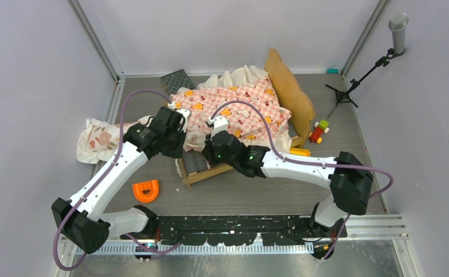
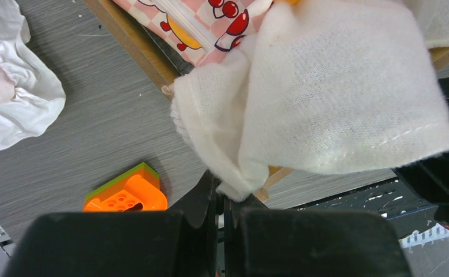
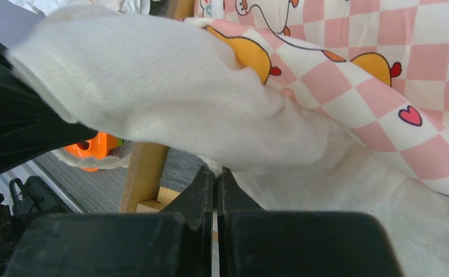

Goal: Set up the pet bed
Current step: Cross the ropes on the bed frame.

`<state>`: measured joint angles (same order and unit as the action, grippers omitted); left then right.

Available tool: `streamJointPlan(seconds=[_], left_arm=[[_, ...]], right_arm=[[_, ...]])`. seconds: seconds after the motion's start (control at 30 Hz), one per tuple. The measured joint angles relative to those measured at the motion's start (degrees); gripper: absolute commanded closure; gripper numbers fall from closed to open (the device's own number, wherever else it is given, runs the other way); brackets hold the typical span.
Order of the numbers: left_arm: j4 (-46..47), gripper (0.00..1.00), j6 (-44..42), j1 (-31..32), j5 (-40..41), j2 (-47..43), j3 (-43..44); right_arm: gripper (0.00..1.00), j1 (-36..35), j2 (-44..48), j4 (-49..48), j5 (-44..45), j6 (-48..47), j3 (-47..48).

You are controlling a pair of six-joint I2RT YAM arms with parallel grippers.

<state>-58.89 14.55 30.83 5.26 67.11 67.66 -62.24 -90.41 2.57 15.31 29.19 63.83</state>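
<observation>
Now the left gripper [image 2: 221, 195] and right gripper [image 3: 216, 173] each pinch the sheet [image 1: 242, 109] by its white edge at the foot of the bed [image 1: 210, 171], which stands at the middle of the table [image 1: 245, 196], headboard [image 1: 290, 92] toward the far right corner.

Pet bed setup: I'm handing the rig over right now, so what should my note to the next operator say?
Left gripper: shut on the white edge of the pink-checkered sheet.
Right gripper: shut on the same sheet's edge.
The sheet covers most of the pet bed; the grey mattress is bare at the foot end. The floral pillow lies on the table, left of the bed.
Done: sheet roughly on.
Left: probably draw it over the foot end, release, place the pillow.
</observation>
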Motion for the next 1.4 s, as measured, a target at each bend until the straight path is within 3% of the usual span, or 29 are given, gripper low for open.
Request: streamJointPlan(seconds=[0.77, 0.9, 1.23, 1.4], left_arm=[[0.11, 1.00, 1.79, -0.04, -4.52, -3.06, -3.82], [-0.61, 1.00, 2.95, -0.07, -6.54, -5.05, -4.59], [-0.66, 1.00, 7.63, -0.07, -11.47, -6.62, -7.58], [-0.66, 1.00, 10.73, -0.07, -12.33, -8.11, -9.38]], right_arm=[[0.96, -1.09, -3.39, -1.29, -2.58, 1.81, -4.28], [0.89, -2.03, -3.41, -1.01, -3.34, 1.55, -4.28], [0.55, -3.06, -1.07, 1.99, -1.22, 0.28, -4.39], [0.52, -3.23, 2.56, 3.13, 0.22, -0.55, -4.61]])
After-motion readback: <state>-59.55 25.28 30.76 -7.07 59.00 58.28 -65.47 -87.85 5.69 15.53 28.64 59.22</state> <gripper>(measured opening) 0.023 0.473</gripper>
